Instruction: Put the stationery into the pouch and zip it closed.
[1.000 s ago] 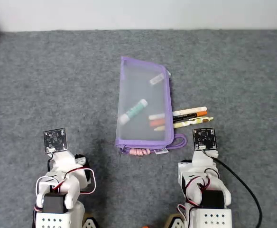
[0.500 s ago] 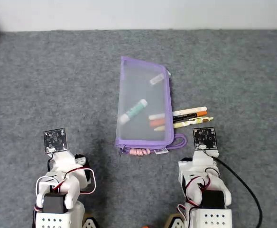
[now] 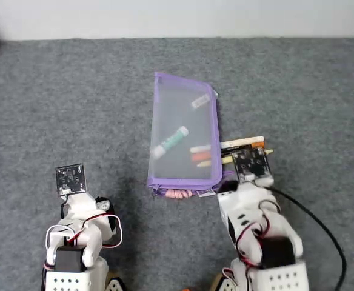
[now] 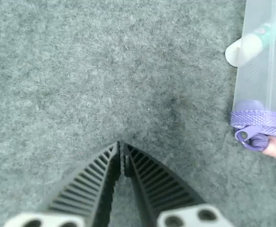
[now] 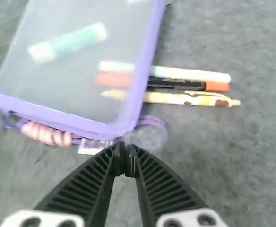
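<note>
- Right gripper (image 5: 125, 147): jaws together, nothing held. It hangs over the grey carpet (image 3: 74, 109), just short of the pouch (image 5: 81, 71) corner and near a purple loop strap (image 5: 153, 126).
- High view: the right arm's jaws show just left of its wrist board (image 3: 251, 165), which hides part of the pens' outer ends.
- Left gripper (image 4: 121, 147): jaws together, empty, over bare carpet and well apart from the pouch. Only the pouch's near corner shows in the left wrist view, cut off at the frame edge.
- Pouch: translucent with purple trim, lies flat mid-table between the two arms and ahead of them.
- Glue stick (image 3: 170, 142): inside the pouch, lying diagonally, hazy through the wall.
- Small white item (image 3: 200, 101): inside near the far end, too small to identify.
- Three pens (image 5: 190, 85): half inside, half poking out of the long side onto the carpet. They are a white marker, a black one with an orange end and a yellow patterned pen. Inside parts show as colour smears only.
- Zipper pull (image 4: 244, 137): at the near corner beside a pink coiled charm (image 5: 46, 133). The charm is cut off in the left wrist view.
- Small label tag (image 5: 90, 146): at the near edge, print unreadable.
</note>
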{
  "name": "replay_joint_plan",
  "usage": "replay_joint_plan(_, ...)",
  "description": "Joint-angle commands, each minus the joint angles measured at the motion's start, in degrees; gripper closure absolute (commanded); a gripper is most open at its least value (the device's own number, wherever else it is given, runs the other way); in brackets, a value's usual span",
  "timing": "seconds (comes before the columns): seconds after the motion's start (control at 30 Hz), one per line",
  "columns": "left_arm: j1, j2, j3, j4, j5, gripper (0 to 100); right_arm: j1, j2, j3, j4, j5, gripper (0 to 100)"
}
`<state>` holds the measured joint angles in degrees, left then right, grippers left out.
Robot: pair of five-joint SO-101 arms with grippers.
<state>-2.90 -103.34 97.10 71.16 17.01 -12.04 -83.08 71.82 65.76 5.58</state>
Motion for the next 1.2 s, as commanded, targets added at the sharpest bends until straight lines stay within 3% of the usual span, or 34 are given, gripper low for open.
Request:
replay_joint_plan(0.0, -0.18, -0.62, -0.57, 0.35, 0.44, 99, -2.15, 14.37, -10.20, 0.40, 4.75, 99.0)
replay_joint_plan(0.37, -0.18, -0.62, -0.57, 0.35, 0.44, 99, -4.79, 44.00, -25.14, 0.31, 32.62, 97.2)
replay_joint_plan(0.57, -0.18, -0.62, -0.57, 0.35, 0.44, 99, -13.67, 50.59, -26.81, 0.22, 33.32, 96.2)
replay_joint_plan(0.8, -0.18, -0.62, -0.57, 0.35, 0.44, 99, -22.55, 56.66, -27.43, -0.22, 33.49, 80.5)
replay_joint_plan(1.17, -0.18, -0.62, -0.57, 0.35, 0.44, 99, -25.10, 69.49, -32.88, -5.05, 39.03, 80.5)
